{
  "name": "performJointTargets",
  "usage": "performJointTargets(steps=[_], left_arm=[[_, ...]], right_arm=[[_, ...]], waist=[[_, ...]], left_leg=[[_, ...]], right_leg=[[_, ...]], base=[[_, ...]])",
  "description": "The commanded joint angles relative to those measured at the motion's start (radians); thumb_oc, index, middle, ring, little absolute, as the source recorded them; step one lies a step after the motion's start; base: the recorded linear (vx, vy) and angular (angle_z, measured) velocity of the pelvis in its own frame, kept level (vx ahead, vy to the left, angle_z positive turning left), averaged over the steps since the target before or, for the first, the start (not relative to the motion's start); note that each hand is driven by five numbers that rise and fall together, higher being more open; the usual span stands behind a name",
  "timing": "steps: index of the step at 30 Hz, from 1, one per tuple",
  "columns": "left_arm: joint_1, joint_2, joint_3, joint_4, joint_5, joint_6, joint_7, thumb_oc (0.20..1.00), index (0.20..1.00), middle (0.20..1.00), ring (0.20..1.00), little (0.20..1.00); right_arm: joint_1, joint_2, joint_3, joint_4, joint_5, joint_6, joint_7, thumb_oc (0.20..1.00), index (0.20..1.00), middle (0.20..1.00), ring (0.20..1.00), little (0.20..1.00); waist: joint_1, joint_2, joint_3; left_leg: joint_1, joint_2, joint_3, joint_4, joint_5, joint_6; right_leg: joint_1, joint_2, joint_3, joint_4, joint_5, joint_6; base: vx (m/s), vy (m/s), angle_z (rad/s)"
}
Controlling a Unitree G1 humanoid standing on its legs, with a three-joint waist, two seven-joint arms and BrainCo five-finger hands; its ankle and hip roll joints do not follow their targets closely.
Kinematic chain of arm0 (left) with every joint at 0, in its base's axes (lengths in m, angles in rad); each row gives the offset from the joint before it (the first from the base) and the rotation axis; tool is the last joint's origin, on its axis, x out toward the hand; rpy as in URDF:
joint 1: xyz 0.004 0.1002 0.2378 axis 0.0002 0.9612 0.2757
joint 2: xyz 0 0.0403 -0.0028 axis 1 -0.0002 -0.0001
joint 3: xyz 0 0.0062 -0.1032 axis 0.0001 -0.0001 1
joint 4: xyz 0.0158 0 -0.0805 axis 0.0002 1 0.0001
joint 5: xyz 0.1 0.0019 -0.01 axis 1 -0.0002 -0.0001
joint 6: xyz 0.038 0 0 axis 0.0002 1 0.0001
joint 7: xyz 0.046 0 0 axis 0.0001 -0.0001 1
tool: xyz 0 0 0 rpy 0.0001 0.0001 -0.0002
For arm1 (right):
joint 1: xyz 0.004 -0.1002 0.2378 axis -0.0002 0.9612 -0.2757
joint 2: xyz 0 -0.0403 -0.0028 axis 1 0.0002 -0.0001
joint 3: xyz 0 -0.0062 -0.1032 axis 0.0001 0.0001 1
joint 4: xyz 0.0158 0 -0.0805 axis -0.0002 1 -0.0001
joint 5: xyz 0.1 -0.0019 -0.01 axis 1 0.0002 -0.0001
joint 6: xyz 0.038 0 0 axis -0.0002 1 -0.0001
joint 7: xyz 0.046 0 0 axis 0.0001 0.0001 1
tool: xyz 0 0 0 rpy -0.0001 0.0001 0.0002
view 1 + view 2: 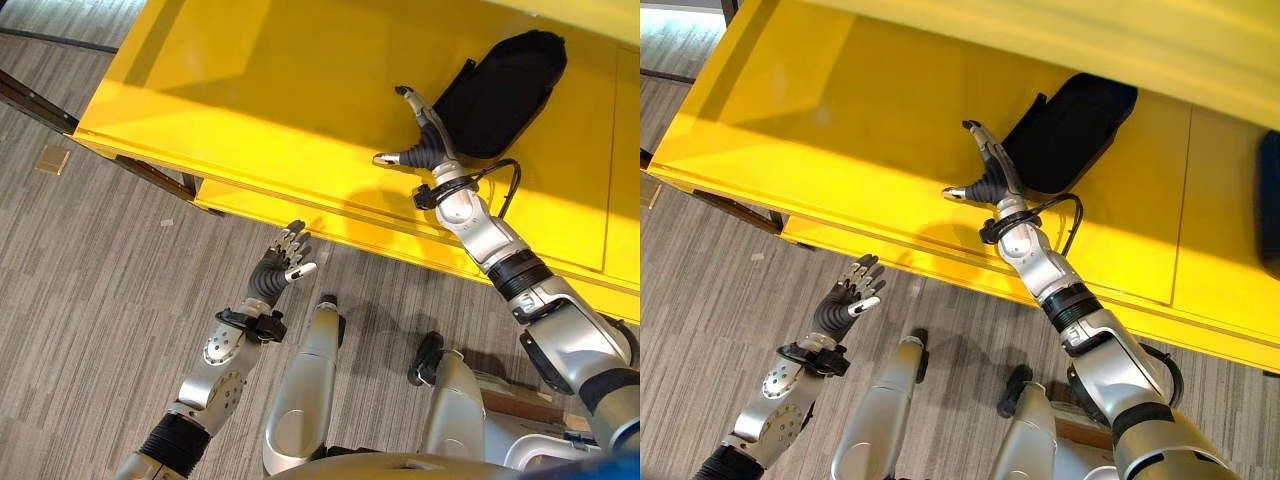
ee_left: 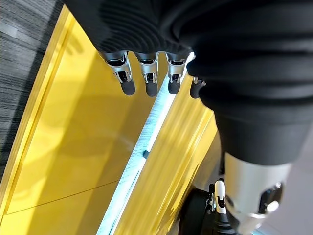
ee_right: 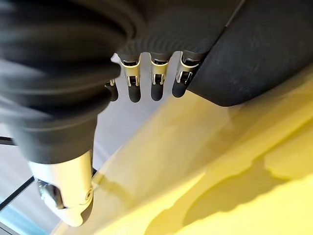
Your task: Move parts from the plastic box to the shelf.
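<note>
Left eye view: the yellow shelf (image 1: 300, 110) was the landmark — a broad flat board with a second, lower yellow ledge (image 1: 330, 215) running along its near edge. On the shelf lay one black part (image 1: 505, 90), an elongated rounded piece, dark and matte. Its long axis ran on a diagonal across the board, the blunt wide end toward the shelf's far side and the narrower end pointing back toward the near edge, where a thin flap stood off along one side. Nothing else lay on the board in that view; the right eye view showed another dark shape (image 1: 1268, 205) at the frame's right margin on the shelf, too cut off to identify.

The right hand (image 1: 425, 140) reached over the shelf's near edge and lay just beside the narrow end of the black part — fingers straight and spread, thumb held out to the side, gripping nothing. Whether the fingertips touched the part could not be told. In the right wrist view the fingers (image 3: 156, 81) hung relaxed, with the part's dark rounded edge (image 3: 259, 54) close beside them above the yellow surface.

The left hand (image 1: 283, 262) hovered below the shelf's near edge over the grey striped carpet (image 1: 90, 270), fingers loosely extended, empty.
</note>
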State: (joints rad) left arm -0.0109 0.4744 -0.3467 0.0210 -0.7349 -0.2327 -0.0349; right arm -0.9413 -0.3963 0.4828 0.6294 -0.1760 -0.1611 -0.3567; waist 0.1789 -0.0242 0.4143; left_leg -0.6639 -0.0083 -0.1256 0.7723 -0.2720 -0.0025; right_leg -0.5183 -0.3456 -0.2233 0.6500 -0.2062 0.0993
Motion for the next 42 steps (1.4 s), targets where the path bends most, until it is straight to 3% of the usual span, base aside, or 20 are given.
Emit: performJointTargets(steps=[1, 3, 6, 7, 12, 13, 16, 17, 18, 19, 20, 21, 22, 27, 28, 36, 42], left_arm=[[-0.008, -0.001, -0.020, -0.099, 0.003, -0.066, 0.007, 1.000, 1.000, 1.000, 1.000, 1.000], [-0.008, -0.001, -0.023, -0.098, 0.004, -0.068, 0.007, 1.000, 1.000, 1.000, 1.000, 1.000], [-0.009, -0.001, -0.020, -0.096, 0.007, -0.071, 0.007, 1.000, 1.000, 1.000, 1.000, 1.000], [-0.009, -0.001, -0.016, -0.097, 0.008, -0.072, 0.006, 1.000, 1.000, 1.000, 1.000, 1.000], [0.000, -0.010, 0.000, -0.086, 0.015, -0.074, 0.002, 1.000, 1.000, 1.000, 1.000, 1.000], [0.007, -0.013, 0.010, -0.083, 0.016, -0.078, -0.001, 1.000, 1.000, 1.000, 1.000, 1.000], [0.019, -0.015, 0.017, -0.080, 0.011, -0.076, -0.011, 1.000, 1.000, 1.000, 1.000, 1.000], [0.019, -0.014, 0.016, -0.081, 0.011, -0.076, -0.011, 1.000, 1.000, 1.000, 1.000, 1.000], [0.022, -0.013, 0.019, -0.080, 0.012, -0.076, -0.015, 1.000, 1.000, 1.000, 1.000, 1.000], [0.024, -0.013, 0.020, -0.079, 0.012, -0.076, -0.016, 1.000, 1.000, 1.000, 1.000, 1.000], [0.023, -0.012, 0.019, -0.080, 0.012, -0.076, -0.016, 1.000, 1.000, 1.000, 1.000, 1.000], [0.026, -0.013, 0.022, -0.077, 0.011, -0.076, -0.017, 1.000, 1.000, 1.000, 1.000, 1.000], [0.025, -0.013, 0.021, -0.077, 0.012, -0.077, -0.017, 1.000, 1.000, 1.000, 1.000, 1.000], [0.029, -0.018, 0.028, -0.073, 0.016, -0.075, -0.015, 1.000, 1.000, 1.000, 1.000, 1.000], [0.035, -0.018, 0.031, -0.078, 0.018, -0.074, -0.014, 1.000, 1.000, 1.000, 1.000, 1.000], [0.044, -0.013, 0.037, -0.084, 0.020, -0.070, -0.017, 1.000, 1.000, 1.000, 1.000, 1.000], [0.053, -0.012, 0.045, -0.088, 0.024, -0.070, -0.013, 1.000, 1.000, 1.000, 1.000, 1.000]], right_arm=[[-0.025, -0.028, -0.004, 0.074, -0.012, 0.012, -0.006, 1.000, 1.000, 1.000, 1.000, 1.000], [-0.015, -0.035, -0.004, 0.107, -0.021, 0.017, -0.010, 1.000, 1.000, 1.000, 1.000, 1.000], [0.004, -0.052, -0.006, 0.117, -0.028, 0.016, -0.006, 1.000, 1.000, 1.000, 1.000, 1.000], [0.015, -0.062, -0.009, 0.113, -0.031, 0.014, -0.004, 1.000, 1.000, 1.000, 1.000, 1.000], [0.101, -0.101, -0.042, 0.066, -0.046, 0.005, 0.004, 1.000, 1.000, 1.000, 1.000, 1.000], [0.155, -0.126, -0.069, 0.039, -0.046, -0.004, 0.005, 1.000, 1.000, 1.000, 1.000, 1.000], [0.263, -0.144, -0.136, -0.004, -0.024, -0.019, 0.004, 1.000, 1.000, 1.000, 1.000, 1.000], [0.265, -0.144, -0.137, -0.006, -0.024, -0.019, 0.005, 1.000, 1.000, 1.000, 1.000, 1.000], [0.290, -0.147, -0.155, -0.019, -0.019, -0.024, 0.005, 1.000, 1.000, 1.000, 1.000, 1.000], [0.303, -0.147, -0.163, -0.022, -0.016, -0.025, 0.005, 1.000, 1.000, 1.000, 1.000, 1.000], [0.303, -0.147, -0.165, -0.024, -0.016, -0.025, 0.005, 1.000, 1.000, 1.000, 1.000, 1.000], [0.322, -0.149, -0.179, -0.035, -0.008, -0.029, 0.005, 1.000, 1.000, 1.000, 1.000, 1.000], [0.323, -0.150, -0.181, -0.037, -0.008, -0.029, 0.005, 1.000, 1.000, 1.000, 1.000, 1.000], [0.366, -0.153, -0.225, -0.152, 0.021, -0.054, 0.008, 1.000, 1.000, 1.000, 1.000, 1.000], [0.397, -0.157, -0.260, -0.271, 0.028, -0.077, 0.006, 1.000, 1.000, 1.000, 1.000, 1.000], [0.468, -0.172, -0.365, -0.570, 0.060, -0.156, -0.002, 1.000, 1.000, 1.000, 1.000, 1.000], [0.486, -0.177, -0.457, -0.678, 0.078, -0.184, -0.046, 1.000, 1.000, 1.000, 1.000, 1.000]], waist=[[0.028, 0.035, -0.028], [0.024, 0.035, -0.026], [0.018, 0.034, -0.025], [0.015, 0.034, -0.024], [0.003, 0.029, -0.025], [-0.007, 0.025, -0.029], [-0.027, 0.023, -0.035], [-0.027, 0.023, -0.036], [-0.034, 0.023, -0.037], [-0.035, 0.022, -0.041], [-0.034, 0.023, -0.039], [-0.040, 0.023, -0.044], [-0.040, 0.023, -0.041], [-0.051, 0.021, -0.048], [-0.059, 0.019, -0.052], [-0.078, 0.014, -0.060], [-0.088, 0.009, -0.072]], left_leg=[[-0.014, 0.056, -0.046, -0.046, 0.071, -0.047], [-0.006, 0.059, -0.046, -0.030, 0.033, -0.051], [-0.010, 0.060, -0.045, -0.031, 0.036, -0.052], [-0.019, 0.057, -0.044, -0.047, 0.073, -0.049], [-0.016, 0.063, -0.045, -0.052, 0.073, -0.051], [-0.007, 0.068, -0.045, -0.040, 0.040, -0.056], [-0.008, 0.073, -0.045, -0.034, 0.038, -0.057], [-0.009, 0.073, -0.045, -0.034, 0.038, -0.057], [-0.018, 0.073, -0.044, -0.046, 0.071, -0.055], [-0.009, 0.078, -0.043, -0.032, 0.037, -0.059], [-0.019, 0.075, -0.042, -0.043, 0.069, -0.056], [-0.011, 0.082, -0.042, -0.027, 0.035, -0.059], [-0.022, 0.078, -0.041, -0.038, 0.067, -0.056], [-0.025, 0.082, -0.038, -0.034, 0.066, -0.056], [-0.029, 0.083, -0.038, -0.033, 0.066, -0.056], [-0.035, 0.085, -0.034, -0.028, 0.064, -0.056], [-0.040, 0.086, -0.034, -0.031, 0.063, -0.057]], right_leg=[[-0.033, 0.000, 0.052, 0.109, 0.003, -0.003], [-0.029, 0.002, 0.060, 0.122, -0.023, 0.007], [-0.033, 0.005, 0.063, 0.120, -0.022, 0.006], [-0.043, 0.004, 0.058, 0.105, 0.008, -0.003], [-0.049, 0.006, 0.062, 0.108, 0.007, -0.003], [-0.043, 0.010, 0.070, 0.125, -0.022, 0.005], [-0.049, 0.012, 0.074, 0.130, -0.024, 0.006], [-0.049, 0.012, 0.074, 0.130, -0.024, 0.006], [-0.061, 0.011, 0.071, 0.118, 0.005, -0.003], [-0.054, 0.015, 0.077, 0.132, -0.024, 0.005], [-0.063, 0.013, 0.073, 0.120, 0.003, -0.004], [-0.058, 0.018, 0.081, 0.133, -0.024, 0.005], [-0.067, 0.015, 0.076, 0.122, 0.003, -0.003], [-0.074, 0.017, 0.080, 0.124, 0.003, -0.002], [-0.077, 0.018, 0.083, 0.125, 0.003, -0.001], [-0.087, 0.020, 0.092, 0.132, -0.002, 0.000], [-0.089, 0.022, 0.093, 0.128, 0.000, 0.002]], base=[[0.01, 0.006, 0.04], [0.04, -0.009, 0.01], [-0.03, 0.008, -0.01], [-0.09, 0.027, -0.01], [0.00, -0.001, -0.01], [0.06, -0.031, -0.05], [0.01, -0.019, -0.12], [-0.10, 0.015, -0.03], [0.00, 0.000, 0.00], [-0.10, 0.017, 0.02], [0.08, -0.028, -0.05], [-0.09, 0.015, -0.06], [-0.01, -0.014, -0.03], [-0.02, 0.001, -0.01], [0.00, 0.000, 0.00], [0.00, 0.001, -0.05], [0.00, 0.000, 0.00]])
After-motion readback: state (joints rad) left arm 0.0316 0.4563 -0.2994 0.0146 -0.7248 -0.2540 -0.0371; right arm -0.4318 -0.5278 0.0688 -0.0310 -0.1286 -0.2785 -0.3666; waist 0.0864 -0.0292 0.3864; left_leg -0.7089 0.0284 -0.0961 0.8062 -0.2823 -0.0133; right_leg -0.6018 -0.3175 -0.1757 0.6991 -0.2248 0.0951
